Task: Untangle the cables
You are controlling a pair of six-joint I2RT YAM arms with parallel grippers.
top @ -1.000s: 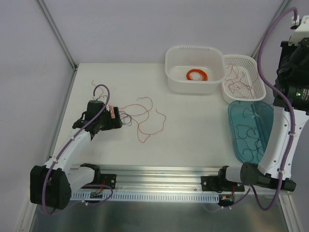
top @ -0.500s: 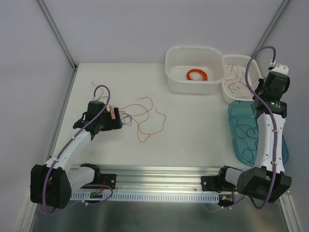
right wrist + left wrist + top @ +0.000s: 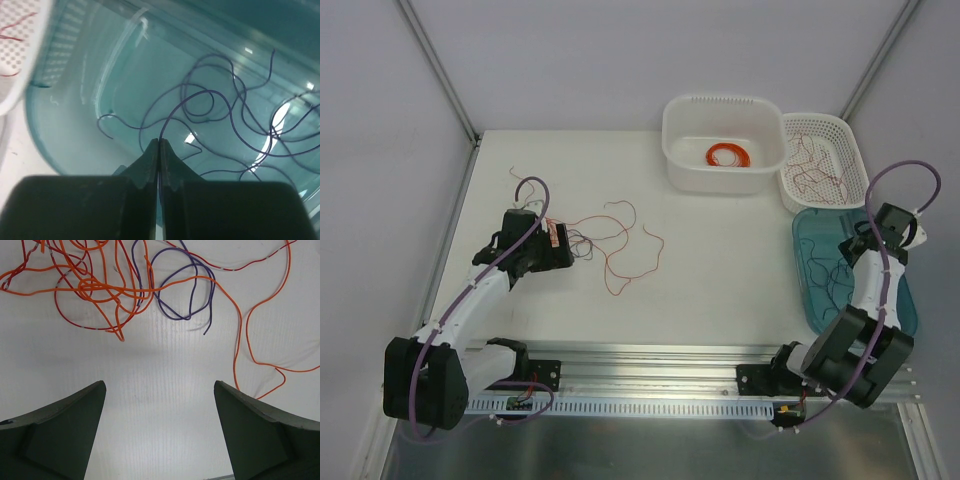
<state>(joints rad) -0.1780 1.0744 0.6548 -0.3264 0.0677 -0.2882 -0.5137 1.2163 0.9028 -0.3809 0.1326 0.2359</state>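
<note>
A tangle of thin orange, red and purple cables [image 3: 588, 240] lies left of the table's middle, with loose red-orange strands [image 3: 625, 255] spreading right. In the left wrist view the knot [image 3: 100, 290] and a purple loop [image 3: 182, 295] lie just ahead of my open, empty left gripper [image 3: 159, 385], which sits low at the tangle's left edge [image 3: 560, 243]. My right gripper [image 3: 159, 141] is shut on a dark purple wire [image 3: 172, 112] that rises from between its tips. It hangs over the teal tray [image 3: 812, 290], in the top view [image 3: 848, 248].
The teal tray [image 3: 75, 120] holds several loose dark purple wires. A white basket [image 3: 850, 150] behind it holds red wires. A white tub [image 3: 680, 150] holds a neat orange ring coil [image 3: 728, 155]. Stray thin strands lie at the far left [image 3: 518, 178].
My right arm has swung from high above the basket down to low over the teal tray, folding towards me. The left arm and the tangle have not moved.
</note>
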